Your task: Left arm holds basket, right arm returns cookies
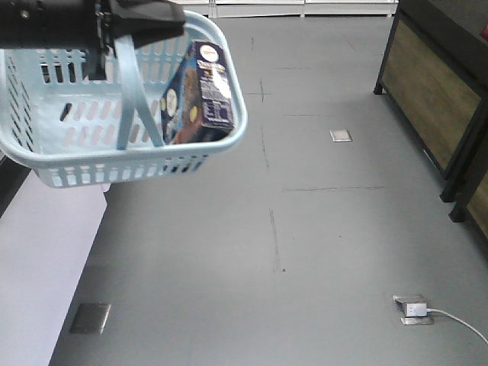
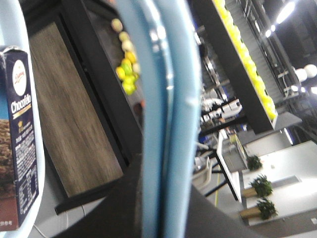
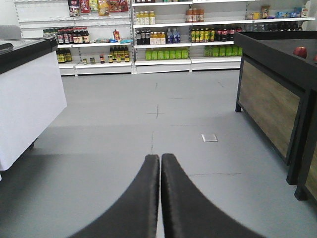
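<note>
The light blue basket [image 1: 46, 164] hangs in the air at the upper left of the front view, carried by its curved handle [image 1: 131, 84]. My left gripper [image 1: 145, 19] is shut on that handle; in the left wrist view the two blue handle bars [image 2: 171, 124] run up between its black fingers [image 2: 114, 208]. The cookies [image 1: 200, 95], a dark navy box, stand tilted against the basket's right wall, and the box also shows at the left edge of the left wrist view [image 2: 20, 134]. My right gripper [image 3: 160, 157] is shut on nothing, well above the grey floor, out of the front view.
A dark wood-panelled display stand [image 1: 435, 84] stands at the right, with an apple [image 3: 299, 51] on it. A white counter [image 3: 27, 99] is at the left. Shelves of bottles [image 3: 163, 39] line the far wall. A white plug with a cable [image 1: 415, 309] lies on the floor.
</note>
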